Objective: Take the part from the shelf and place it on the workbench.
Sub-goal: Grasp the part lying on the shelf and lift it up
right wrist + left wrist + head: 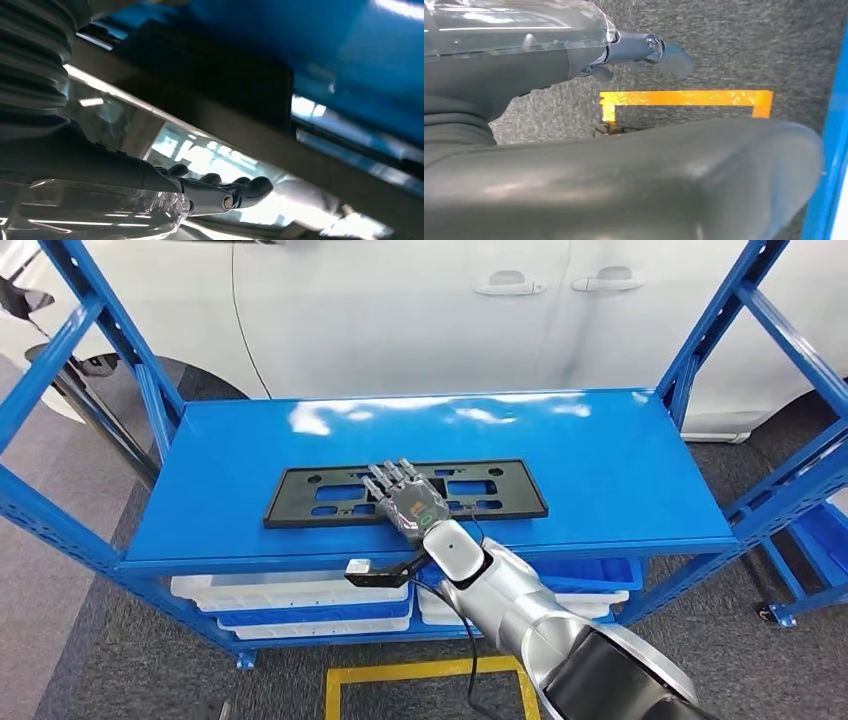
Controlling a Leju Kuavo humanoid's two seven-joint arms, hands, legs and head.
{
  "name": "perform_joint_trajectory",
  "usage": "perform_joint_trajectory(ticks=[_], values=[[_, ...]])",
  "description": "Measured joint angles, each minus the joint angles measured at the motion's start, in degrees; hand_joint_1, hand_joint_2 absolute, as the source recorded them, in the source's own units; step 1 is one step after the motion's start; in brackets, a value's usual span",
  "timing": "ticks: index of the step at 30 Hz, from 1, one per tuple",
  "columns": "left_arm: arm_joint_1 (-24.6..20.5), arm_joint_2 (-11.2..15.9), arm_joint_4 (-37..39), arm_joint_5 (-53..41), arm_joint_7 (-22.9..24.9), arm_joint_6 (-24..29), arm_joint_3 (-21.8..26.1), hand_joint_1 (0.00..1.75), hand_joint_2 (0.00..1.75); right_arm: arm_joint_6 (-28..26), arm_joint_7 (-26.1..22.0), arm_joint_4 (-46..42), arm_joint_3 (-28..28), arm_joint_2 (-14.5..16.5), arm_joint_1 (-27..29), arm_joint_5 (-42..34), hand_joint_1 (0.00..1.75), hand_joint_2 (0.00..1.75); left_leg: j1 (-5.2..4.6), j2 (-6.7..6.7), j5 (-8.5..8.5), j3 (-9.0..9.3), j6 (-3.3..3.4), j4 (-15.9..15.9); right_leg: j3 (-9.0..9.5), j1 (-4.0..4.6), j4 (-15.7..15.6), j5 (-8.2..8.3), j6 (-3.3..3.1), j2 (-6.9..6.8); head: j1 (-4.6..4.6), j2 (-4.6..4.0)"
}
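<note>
One hand (pixel 405 498), right, flat above part (pixel 300 502), fingers spread, gripping nothing; reach step; next, close on near edge.

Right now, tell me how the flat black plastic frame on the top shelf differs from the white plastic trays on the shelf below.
The flat black plastic frame is a thin plate with cutouts; the white plastic trays are deeper bins. The frame lies in the open on the blue shelf top, and the right hand is over it; the trays sit tucked underneath, untouched. Both lie level and lengthwise along the rack.
</note>
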Motion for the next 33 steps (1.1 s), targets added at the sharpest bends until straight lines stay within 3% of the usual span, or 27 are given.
perform_joint_trajectory(ticks=[3,4,6,8,9,10,11,13,15,19,21,23,24,25,26,29,31,33], values=[[-0.01,0.06,0.01,0.29,-0.32,0.00,0.10,0.00,0.00,4.25,-0.45,0.09,1.76,0.61,-0.86,0.00,1.40,1.75,0.08,0.07,-0.42,0.53,-0.93,-0.27,0.74,-0.02,-0.94,-0.35,-0.79,0.10,-0.01,0.00],[0.01,0.09,0.01,0.38,-0.46,0.00,0.14,0.00,0.00,5.72,-0.50,0.13,2.19,0.84,-1.10,-0.01,1.72,1.75,0.10,0.10,-1.10,0.42,-1.24,0.43,1.10,-0.17,-1.27,-0.34,-1.11,0.08,-0.01,0.00],[0.05,0.15,0.02,0.55,-0.73,0.00,0.29,0.00,0.00,8.56,-0.51,0.22,2.91,1.30,-1.34,-0.09,1.75,1.75,0.23,0.15,-4.01,-1.67,-1.76,5.34,1.62,-0.34,-1.71,-0.33,-1.58,-0.04,-0.01,0.00],[0.23,0.15,0.03,0.68,-0.86,0.00,0.48,0.00,0.00,10.05,-0.51,0.30,3.29,1.52,-1.27,-0.33,1.75,1.75,0.35,0.16,-7.15,-5.58,-2.22,13.09,1.65,-0.23,-1.65,-0.45,-1.83,-0.10,-0.01,0.00],[0.36,0.16,0.03,0.73,-0.89,-0.01,0.56,0.00,0.00,10.29,-0.50,0.31,3.37,1.56,-1.22,-0.52,1.75,1.75,0.39,0.17,-7.51,-6.92,-2.37,15.44,1.66,-0.20,-1.59,-0.50,-1.86,-0.09,-0.02,0.00],[0.45,0.17,0.03,0.75,-0.94,-0.03,0.64,0.00,0.00,10.30,-0.47,0.32,3.39,1.57,-1.18,-0.77,1.75,1.75,0.43,0.17,-6.70,-7.23,-2.45,15.57,1.68,-0.20,-1.51,-0.57,-1.85,-0.06,-0.01,0.00],[0.49,0.19,0.03,0.77,-0.99,-0.05,0.72,0.00,0.00,10.18,-0.43,0.32,3.40,1.57,-1.17,-1.04,1.75,1.75,0.48,0.18,-4.89,-6.41,-2.45,13.35,1.73,-0.22,-1.39,-0.67,-1.78,-0.03,-0.01,0.00],[0.45,0.23,0.03,0.78,-1.12,-0.12,0.86,0.00,0.00,9.79,-0.33,0.31,3.40,1.56,-1.20,-1.61,1.75,1.75,0.53,0.21,-0.90,-2.89,-2.28,5.42,1.74,-0.12,-1.00,-0.99,-1.42,0.05,-0.01,0.00],[0.43,0.25,0.03,0.77,-1.21,-0.16,0.92,0.00,0.00,9.37,-0.28,0.30,3.40,1.54,-1.27,-2.05,1.75,1.75,0.41,0.17,0.58,-0.76,-1.64,0.68,1.57,0.09,-0.66,-1.18,-0.92,0.11,-0.01,0.00],[0.54,0.16,0.03,0.79,-1.63,-0.28,0.96,0.00,0.00,8.85,-0.39,0.30,3.38,1.52,-1.33,-2.50,1.75,1.75,0.40,0.15,0.77,-0.59,-0.12,-0.11,1.16,0.01,0.14,-1.87,0.18,0.13,0.00,0.00],[0.48,0.10,0.03,0.76,-2.26,-0.63,0.96,0.00,0.00,8.60,-0.56,0.30,3.37,1.51,-1.28,-2.85,1.75,1.75,0.55,0.23,0.99,-0.53,0.36,-0.39,-0.99,-0.20,4.93,-4.81,0.70,0.09,0.00,0.00],[0.47,0.11,0.03,0.39,-3.28,-0.96,0.95,0.00,0.00,7.82,-0.78,0.30,3.33,1.47,-1.02,-3.45,1.75,1.75,0.52,0.26,0.98,-0.61,0.53,-0.38,-4.62,-0.39,12.63,-8.16,1.05,0.06,0.00,0.00],[0.49,0.11,0.03,0.09,-3.98,-1.01,0.91,0.00,0.00,7.20,-0.89,0.29,3.26,1.43,-0.85,-3.94,1.75,1.75,0.50,0.26,0.96,-0.61,0.56,-0.36,-5.87,-0.47,15.12,-8.70,1.14,0.06,0.00,0.00],[0.52,0.10,0.03,-0.21,-4.83,-0.96,0.84,0.00,0.00,6.47,-1.04,0.26,3.08,1.40,-0.72,-4.55,1.75,1.75,0.49,0.23,0.93,-0.61,0.55,-0.32,-6.20,-0.52,15.62,-8.20,1.14,0.06,0.00,0.00],[0.54,0.10,0.03,-0.43,-5.75,-0.91,0.72,0.00,0.00,5.54,-1.23,0.18,2.77,1.37,-0.65,-5.36,1.75,1.75,0.50,0.17,0.89,-0.58,0.51,-0.28,-5.45,-0.54,13.81,-6.69,1.05,0.06,0.00,0.00],[0.56,0.06,0.03,-0.75,-7.71,-1.09,0.20,0.00,0.00,2.22,-2.00,-0.42,1.15,1.31,-0.76,-8.29,1.75,1.75,0.38,0.04,0.66,-0.50,0.15,-0.16,-0.36,-0.37,2.81,-1.60,0.31,0.08,0.00,0.00],[0.57,0.04,0.03,-0.80,-8.00,-1.26,0.03,0.00,0.00,1.15,-2.31,-0.65,0.51,1.28,-0.88,-9.23,1.75,1.75,0.25,0.04,0.56,-0.54,-0.02,-0.10,0.97,-0.22,0.05,-1.04,0.06,0.10,0.00,0.00],[0.57,0.04,0.03,-0.80,-8.02,-1.27,0.02,0.00,0.00,1.08,-2.33,-0.66,0.48,1.28,-0.89,-9.28,1.75,1.75,0.21,0.03,0.55,-0.55,-0.04,-0.08,1.04,-0.20,0.02,-1.06,0.05,0.11,0.00,0.00]])
